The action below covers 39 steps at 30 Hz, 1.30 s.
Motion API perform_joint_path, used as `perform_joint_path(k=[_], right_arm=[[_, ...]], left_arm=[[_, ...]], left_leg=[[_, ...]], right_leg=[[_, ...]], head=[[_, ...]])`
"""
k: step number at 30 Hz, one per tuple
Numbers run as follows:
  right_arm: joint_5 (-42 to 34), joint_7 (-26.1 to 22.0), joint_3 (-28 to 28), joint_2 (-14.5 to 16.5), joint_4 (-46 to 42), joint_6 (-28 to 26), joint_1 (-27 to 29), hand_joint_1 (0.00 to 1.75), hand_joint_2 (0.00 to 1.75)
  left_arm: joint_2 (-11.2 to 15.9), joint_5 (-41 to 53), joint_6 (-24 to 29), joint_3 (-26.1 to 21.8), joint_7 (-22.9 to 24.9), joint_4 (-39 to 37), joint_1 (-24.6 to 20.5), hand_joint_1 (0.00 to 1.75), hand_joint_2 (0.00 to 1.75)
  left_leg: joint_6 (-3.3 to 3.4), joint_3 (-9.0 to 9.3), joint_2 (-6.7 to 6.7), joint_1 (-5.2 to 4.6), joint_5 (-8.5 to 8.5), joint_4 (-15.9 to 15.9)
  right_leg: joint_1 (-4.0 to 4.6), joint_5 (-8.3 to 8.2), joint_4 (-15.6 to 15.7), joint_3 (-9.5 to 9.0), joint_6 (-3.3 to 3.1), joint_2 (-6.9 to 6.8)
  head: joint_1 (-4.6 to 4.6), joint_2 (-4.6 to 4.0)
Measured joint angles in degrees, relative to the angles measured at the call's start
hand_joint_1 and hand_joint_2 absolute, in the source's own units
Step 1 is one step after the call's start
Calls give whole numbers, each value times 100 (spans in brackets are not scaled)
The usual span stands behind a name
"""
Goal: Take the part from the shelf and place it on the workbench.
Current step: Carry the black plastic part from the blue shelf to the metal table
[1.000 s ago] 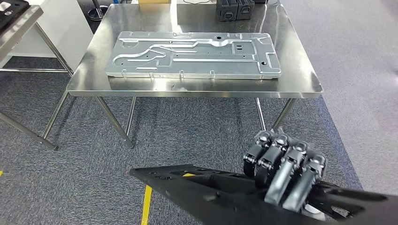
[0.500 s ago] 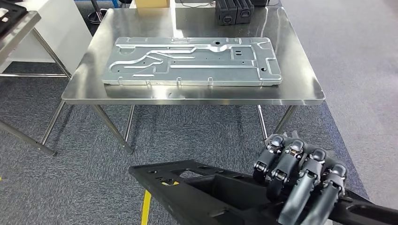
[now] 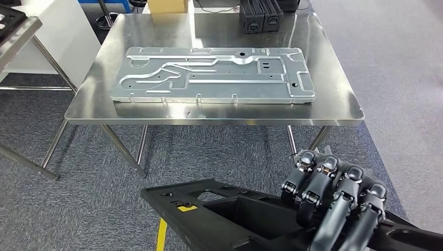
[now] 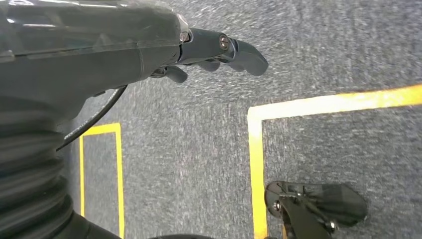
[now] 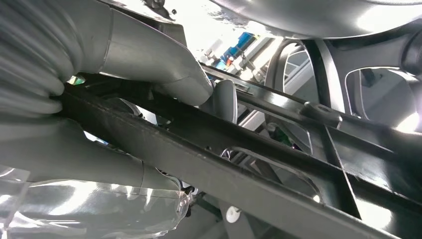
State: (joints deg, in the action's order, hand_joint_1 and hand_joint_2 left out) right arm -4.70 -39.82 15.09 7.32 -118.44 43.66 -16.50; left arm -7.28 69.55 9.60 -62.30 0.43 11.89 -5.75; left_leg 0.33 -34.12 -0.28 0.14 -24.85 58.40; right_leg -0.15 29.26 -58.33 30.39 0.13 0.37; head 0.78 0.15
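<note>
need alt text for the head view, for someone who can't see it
The robot's right hand grips a long black plastic part low in the foreground, above grey carpet. Ahead stands a steel workbench carrying a large flat stamped metal panel, with two small black boxes and a cardboard box at its far edge.

A large metal panel (image 3: 213,75) covers about a third of the workbench (image 3: 339,99), leaving bare margins at its edges.

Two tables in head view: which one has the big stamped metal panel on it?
The steel workbench straight ahead; the silver panel lies flat on it. The other table, at the left edge, carries a dark part instead.
</note>
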Motion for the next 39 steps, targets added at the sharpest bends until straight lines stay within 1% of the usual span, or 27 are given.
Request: perform_joint_path(k=[2, 3, 5, 6, 7, 8, 9, 11, 12, 15, 17, 18, 20, 21, 22, 23, 25, 26, 27, 29, 32, 33, 35, 36, 37, 38, 39], right_arm=[[-12, -1, 1, -1, -11, -1, -13, 175, 175], [-19, -3, 1, -2, -17, -2, -14, 175, 175], [-27, -4, 1, -3, -22, -1, -11, 175, 175], [-28, -3, 1, -4, -22, 0, -7, 175, 175], [-28, -2, 1, -5, -22, 1, -5, 175, 175], [-30, -2, 1, -6, -22, 1, -6, 175, 175], [-31, -2, 1, -7, -22, 3, -6, 175, 175], [-35, -3, 1, -7, -21, 12, -7, 175, 175], [-37, -3, -1, -7, -22, 20, -5, 175, 175], [-38, -1, -3, -4, -31, 54, -1, 175, 175], [-38, -2, -4, 1, -36, 64, -6, 175, 175], [-38, -2, -5, 3, -39, 67, -6, 175, 175], [-35, -2, -5, 4, -39, 70, 0, 175, 175], [-32, -1, -5, 4, -38, 71, 7, 175, 175], [-28, -1, -5, 4, -38, 72, 13, 175, 175], [-24, -1, -5, 4, -38, 74, 19, 175, 175], [-17, -2, -5, 5, -38, 79, 23, 175, 175], [-13, -2, -5, 5, -38, 83, 22, 175, 175], [-11, -2, -5, 7, -38, 85, 23, 175, 175], [-4, -1, -5, 10, -38, 90, 23, 175, 175], [5, -1, -5, 16, -44, 100, 16, 175, 175], [5, -3, -7, 17, -45, 106, 15, 175, 175], [7, -5, -10, 17, -46, 123, 20, 175, 175], [8, -5, -11, 17, -46, 130, 27, 175, 175], [9, -4, -12, 17, -46, 134, 31, 175, 175], [9, -4, -12, 17, -46, 136, 32, 175, 175], [9, -4, -12, 17, -46, 137, 33, 175, 175]], left_arm=[[-5, -2, 2, -3, 3, 0, 6, 0, 175], [-9, -3, 2, -4, 4, 0, 6, 0, 175], [-10, -4, 2, -5, 6, 0, 0, 0, 175], [-11, -5, 2, -6, 7, 0, 1, 0, 175], [-12, -7, 2, -7, 8, 0, 3, 0, 175], [-14, -8, 2, -7, 8, 0, 6, 0, 175], [-19, -9, 2, -8, 8, 0, 8, 0, 175], [-26, -9, 2, -9, 3, 0, 7, 0, 175], [-28, -8, 2, -10, 0, 0, 5, 0, 175], [-27, -1, 2, -15, -7, 0, -9, 0, 175], [-26, 4, 2, -17, -8, 0, -21, 0, 175], [-26, 6, 2, -18, -8, 0, -24, 0, 175], [-27, 11, 3, -19, -3, 0, -18, 0, 175], [-27, 16, 3, -20, 0, 0, -11, 0, 175], [-27, 22, 3, -20, 4, 0, -4, 0, 175], [-27, 31, 3, -21, 7, 0, 0, 0, 175], [-23, 47, 2, -21, 10, 0, 5, 0, 175], [-16, 53, 2, -21, 10, 0, 2, 0, 175], [-10, 56, 1, -22, 11, 0, -4, 0, 175], [0, 59, -4, -23, 12, 0, -13, 0, 175], [-2, 62, -7, -24, 14, 0, -9, 0, 175], [-2, 63, -7, -25, 14, 0, -11, 0, 175], [-2, 66, -7, -24, 15, 0, -19, 0, 175], [-2, 66, -7, -24, 15, 0, -21, 0, 175], [-3, 66, -7, -24, 16, 0, -19, 0, 175], [-4, 66, -7, -24, 17, 0, -16, 0, 175], [-8, 66, -8, -25, 17, 0, -12, 0, 175]], left_leg=[[55, 73, 3, 36, 6, -85], [78, 106, 6, 44, -1, -107], [105, 145, 7, 46, -43, -111], [106, 171, 6, 47, -70, -109], [101, 206, 3, 48, -100, -106], [91, 253, -1, 50, -137, -100], [74, 304, -6, 53, -182, -92], [14, 370, -16, 37, -274, -61], [-22, 383, -16, 26, -308, -51], [-122, 410, -4, 29, -372, -64], [-183, 345, 1, 44, -513, 157], [-207, 210, 1, 51, -649, 443], [-240, -237, 1, 57, -933, 1221], [-245, -434, 1, 58, -979, 1507], [-239, -544, 1, 57, -906, 1601], [-221, -543, 1, 53, -715, 1465], [-144, -296, 0, 34, -198, 733], [-102, -153, 1, 16, -39, 381], [-69, -63, 3, -2, 31, 157], [-32, -10, 6, -31, -2, 28], [33, 73, 10, 20, 6, -86], [60, 112, 13, 39, 3, -122], [99, 155, 17, 35, -36, -131], [104, 176, 16, 34, -61, -129], [102, 207, 14, 35, -90, -127], [93, 251, 10, 39, -125, -125], [78, 305, 4, 43, -165, -119]], right_leg=[[-1, 146, -250, 98, 54, -6], [-13, 282, -559, 260, 74, -8], [-34, 536, -1321, 733, 109, -8], [-49, 544, -1555, 916, 124, -10], [-63, 433, -1583, 1001, 136, -13], [-79, 213, -1382, 965, 143, -17], [-94, -68, -1010, 840, 144, -26], [-92, -398, -343, 576, 121, -37], [-84, -434, -170, 510, 100, -35], [-69, -362, -92, 461, -3, -3], [-88, -330, -58, 393, -80, -7], [-94, -312, -46, 359, -113, -17], [-81, -266, -44, 316, -154, -27], [-71, -241, -44, 291, -163, -21], [-61, -213, -45, 257, -164, -13], [-51, -181, -45, 210, -162, -3], [-38, -108, -41, 103, -150, 6], [-27, -74, -41, 66, -132, 12], [-21, -50, -40, 48, -106, 14], [-16, -27, -23, 42, -44, 15], [-16, 72, -153, 71, 48, -2], [-19, 192, -403, 193, 76, -6], [-40, 484, -1157, 636, 118, -9], [-52, 558, -1486, 859, 136, -9], [-66, 515, -1632, 997, 153, -11], [-82, 345, -1548, 1020, 165, -15], [-98, 87, -1253, 931, 173, -21]], head=[[-7, 0], [-12, 0], [-15, 0], [-15, 0], [-15, 0], [-16, 0], [-16, 0], [-16, -1], [-14, -1], [-13, 0], [1, 0], [9, 0], [21, 0], [20, 0], [21, 0], [21, 0], [20, 0], [18, 0], [18, 0], [14, 0], [7, -1], [3, -1], [-2, 0], [-2, 0], [-2, 0], [-2, 0], [-2, -1]])
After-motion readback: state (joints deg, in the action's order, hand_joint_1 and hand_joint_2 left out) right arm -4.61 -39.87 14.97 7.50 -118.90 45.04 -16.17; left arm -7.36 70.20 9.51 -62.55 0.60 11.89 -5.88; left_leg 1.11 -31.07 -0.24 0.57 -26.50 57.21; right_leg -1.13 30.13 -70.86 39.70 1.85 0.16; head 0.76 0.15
